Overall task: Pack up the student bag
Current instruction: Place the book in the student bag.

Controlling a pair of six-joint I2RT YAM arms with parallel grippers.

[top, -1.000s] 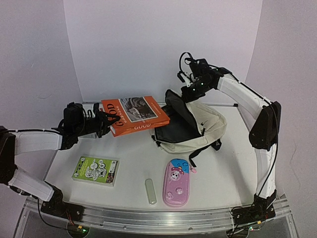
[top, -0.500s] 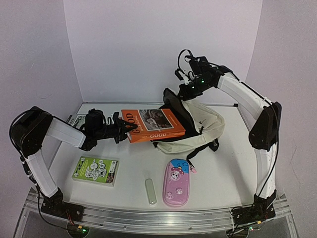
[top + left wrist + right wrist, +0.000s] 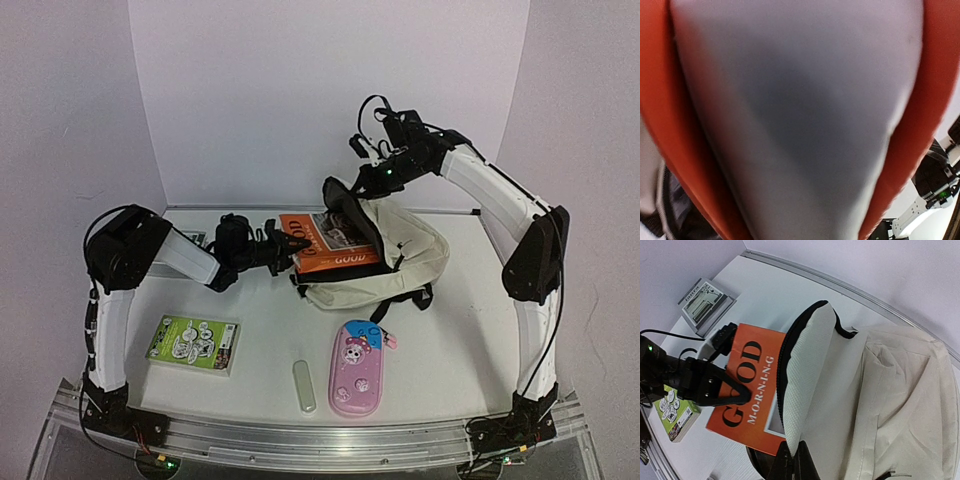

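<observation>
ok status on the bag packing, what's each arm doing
Left gripper shut on orange book, far end inside student bag. Right gripper shut on flap, holding it up. Path clear; pink pencil case, green booklet lie nearer the bases.

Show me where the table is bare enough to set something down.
Bare table lies right of the pink pencil case, nearer than the student bag. A smaller patch sits between the green box and the bag. Crowded: the bag's mouth, with the orange book.
</observation>
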